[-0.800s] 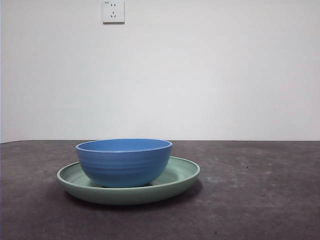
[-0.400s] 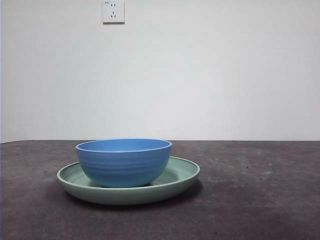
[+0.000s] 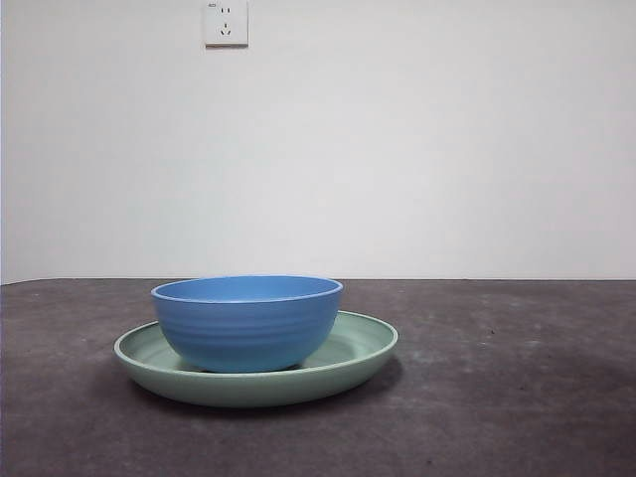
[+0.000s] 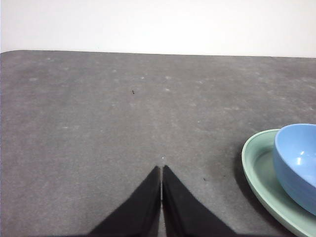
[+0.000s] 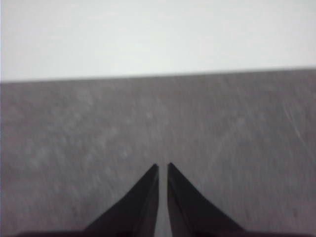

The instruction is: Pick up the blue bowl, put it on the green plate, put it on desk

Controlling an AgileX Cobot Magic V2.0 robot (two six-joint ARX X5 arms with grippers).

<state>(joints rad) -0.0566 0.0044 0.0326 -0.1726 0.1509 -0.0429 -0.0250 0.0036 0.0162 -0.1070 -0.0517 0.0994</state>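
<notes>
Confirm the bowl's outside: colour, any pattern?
The blue bowl is medium blue with faint horizontal ridges and a lighter rim; the front view shows it best.

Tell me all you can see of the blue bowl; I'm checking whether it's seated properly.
The blue bowl is round, deep and medium blue, with faint horizontal ridges outside and a lighter rim. It stands upright and empty inside the green plate, left of the plate's centre, its base on the plate's floor. Neither gripper touches it.

On my left wrist feed, the blue bowl (image 4: pixel 297 163) and green plate (image 4: pixel 261 182) run off the frame edge, off to one side of the closed jaws. My right wrist feed is blurred: beyond its jaws the bench (image 5: pixel 158 123) texture smears.
</notes>
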